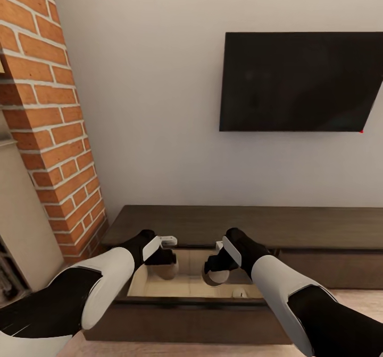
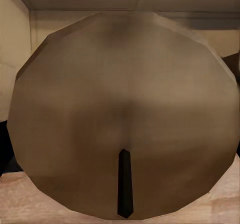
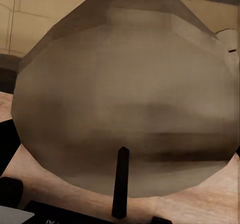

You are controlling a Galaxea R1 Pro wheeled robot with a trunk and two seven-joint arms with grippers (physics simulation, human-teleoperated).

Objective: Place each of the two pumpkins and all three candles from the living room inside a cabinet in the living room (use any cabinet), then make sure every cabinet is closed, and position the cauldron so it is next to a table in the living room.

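Open cabinet (image 1: 213, 224) drawer: left jaws (image 1: 166, 257) gripping one candle (image 1: 167, 270), right jaws (image 1: 215, 264) gripping another candle (image 1: 217, 278); a third candle (image 1: 239, 293) beside.

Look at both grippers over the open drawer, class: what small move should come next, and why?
Probably lower and release. Each gripper, left and right, holds a candle over the pale inside of the open drawer of the cabinet, so opening the fingers should leave both candles inside.
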